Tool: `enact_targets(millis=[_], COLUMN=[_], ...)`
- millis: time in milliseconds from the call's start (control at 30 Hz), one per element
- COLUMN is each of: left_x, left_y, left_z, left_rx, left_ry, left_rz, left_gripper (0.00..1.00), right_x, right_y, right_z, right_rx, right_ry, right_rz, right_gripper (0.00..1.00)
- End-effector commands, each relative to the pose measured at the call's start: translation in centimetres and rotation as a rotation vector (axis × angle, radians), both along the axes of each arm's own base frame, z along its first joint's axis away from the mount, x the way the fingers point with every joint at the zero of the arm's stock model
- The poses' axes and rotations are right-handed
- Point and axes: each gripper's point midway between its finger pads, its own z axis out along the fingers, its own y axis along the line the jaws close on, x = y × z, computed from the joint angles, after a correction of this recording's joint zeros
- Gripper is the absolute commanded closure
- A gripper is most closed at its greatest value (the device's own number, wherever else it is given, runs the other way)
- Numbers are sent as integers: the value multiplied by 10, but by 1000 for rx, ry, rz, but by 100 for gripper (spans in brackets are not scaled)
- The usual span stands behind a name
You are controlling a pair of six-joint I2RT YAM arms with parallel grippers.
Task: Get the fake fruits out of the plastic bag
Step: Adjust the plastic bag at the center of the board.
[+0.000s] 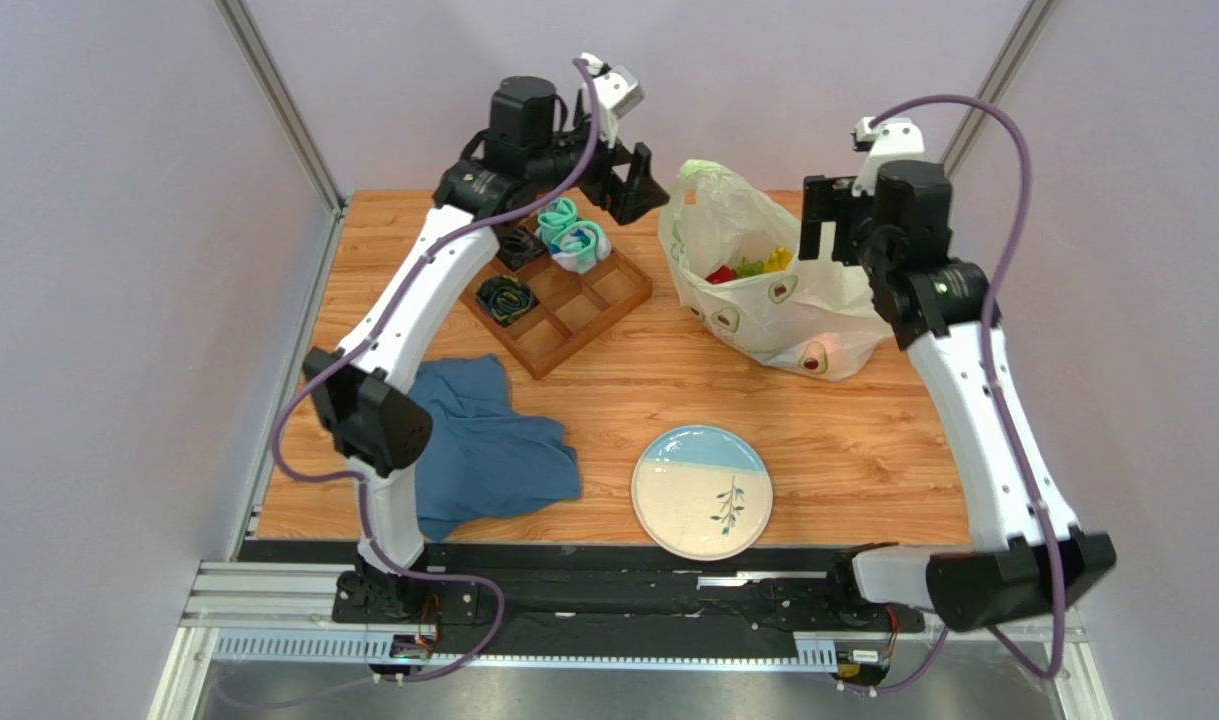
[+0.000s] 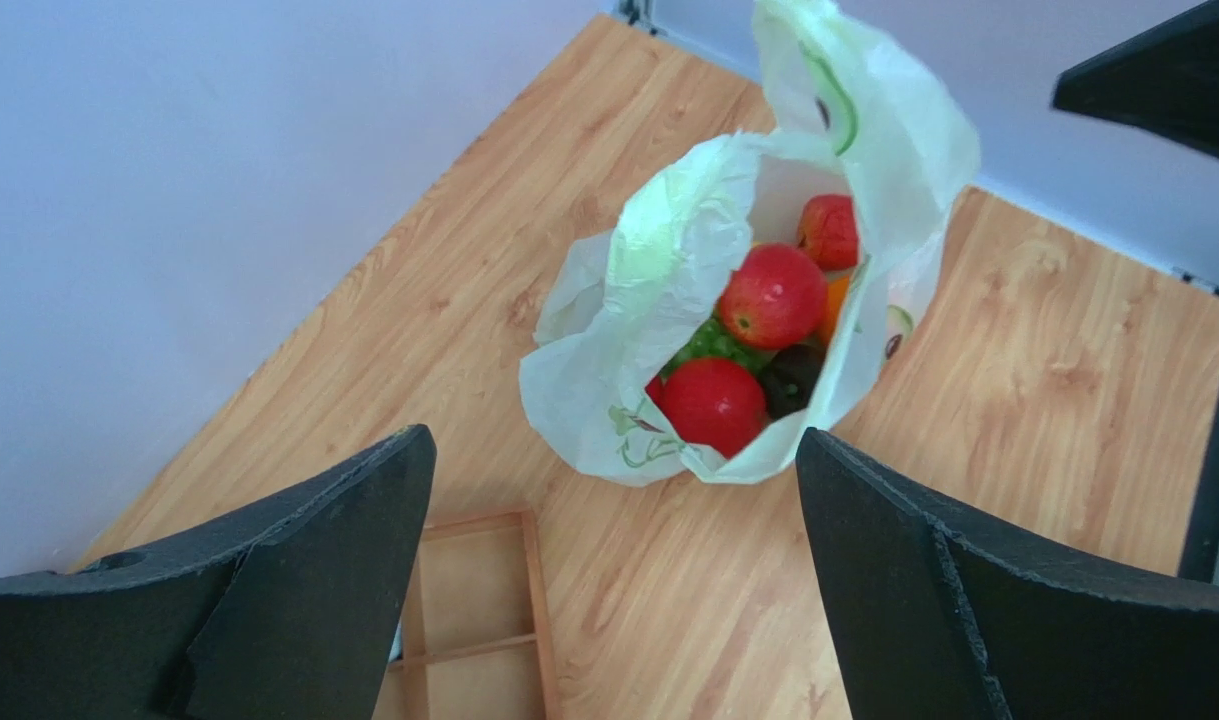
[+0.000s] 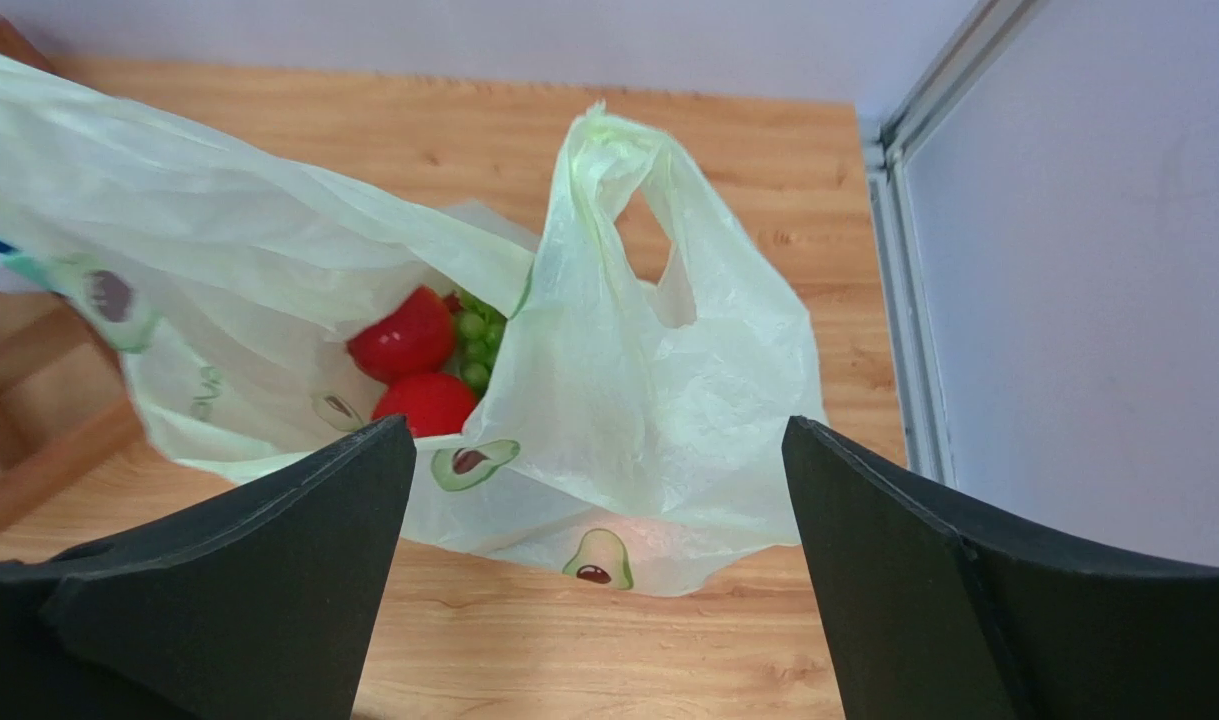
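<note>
Left jaws: spread wide with nothing between them, hovering above the wooden tray [image 1: 558, 308] and aimed at the bag's mouth. A low reach could clip the rolled socks [image 1: 573, 237] or the tray's rim.
Plastic bag [image 1: 811, 308]: slumped on the far right of the bench [image 1: 871, 450], just right of the tray, mouth gaping. Its thin film could be pinched along with a fruit, so the whole bag would drag or lift.
Fake fruits: red apples [image 2: 773, 296] and green grapes [image 3: 476, 338] all lie inside the bag. They look glossy and round, so a shallow pinch may squirt one out to roll off the bench.
Right jaws: spread and empty, hanging just short of the bag's handle side. If both arms enter the same opening, they risk colliding.
</note>
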Motion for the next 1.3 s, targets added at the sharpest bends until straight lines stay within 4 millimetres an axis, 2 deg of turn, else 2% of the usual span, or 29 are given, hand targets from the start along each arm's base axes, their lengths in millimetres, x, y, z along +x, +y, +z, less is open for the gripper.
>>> enact_targets(millis=[0,33,100,167,233,300,400,467,500,533,567,633,667,733,767,800,867,900,933,967,1000,1033,1067,1100,1133,1167,1200,1233,1267], left_x=[23,27,34,40,46,46,50,51,52,54,59,73,84,95,97,96,84,79,68,59,51,37,26,17,0,-10,-20,-37,-50], left_y=[-29,-36,-52,-63,-68,-75,-81,-82,-81,-80,-76,-67,-56,-44,-34,-30,-22,-20,-16,-16,-16,-12,-12,-10,-5,-3,0,5,5], left_z=[-6,-7,-12,-18,-18,-19,-16,-15,-14,-10,-2,17,37,62,79,89,112,116,117,115,108,97,88,79,55,43,30,6,-5], left_rx=[28,19,3,-9,-28,-48,-72,-77,-74,-74,-72,-88,-111,-139,-153,-163,-189,-192,-183,-180,-171,-168,-166,-158,-146,-141,-134,-120,-117], left_ry=[-63,-72,-75,-77,-83,-81,-96,-104,-113,-132,-169,-247,-301,-384,-427,-454,-486,-480,-442,-411,-364,-291,-243,-208,-110,-68,-24,57,100], left_rz=[-28,-35,-55,-60,-58,-84,-97,-99,-95,-85,-62,-7,40,91,123,128,113,107,100,75,60,51,27,16,12,3,-2,-6,-32], left_gripper=[1,1,1,1,1,1,11,36,51,96,100,100,100,100,100,100,100,100,100,100,100,100,100,100,100,100,100,100,100], right_x=[37,51,66,88,101,119,142,152,160,164,170,183,187,199,198,199,190,187,165,157,157,144,113,107,94,60,48,36,10], right_y=[-8,-7,-7,-11,-17,-24,-29,-30,-24,-22,-19,-9,-9,-5,-7,-6,-12,-9,-12,-16,-13,-14,-18,-17,-19,-22,-33,-35,-56], right_z=[-15,-29,-28,-40,-39,-55,-63,-57,-65,-62,-47,-40,-9,11,52,65,109,111,137,147,111,108,127,67,51,56,37,-32,-34], right_rx=[18,12,10,-14,-25,-40,-49,-37,-19,1,13,23,29,28,27,27,10,-1,-18,-57,-68,-83,-143,-170,-222,-270,-333,-341,-359], right_ry=[38,76,70,80,70,95,94,77,94,87,54,38,-29,-81,-177,-211,-330,-341,-396,-434,-355,-352,-400,-277,-250,-284,-252,-119,-124], right_rz=[-53,-55,-49,-63,-89,-111,-124,-101,-65,-47,-27,25,31,48,52,65,73,107,112,120,155,167,173,202,223,221,200,219,163], right_gripper=[0,0,0,0,0,1,3,24,34,60,73,100,100,100,100,100,100,100,100,100,100,100,100,100,100,100,100,100,100])
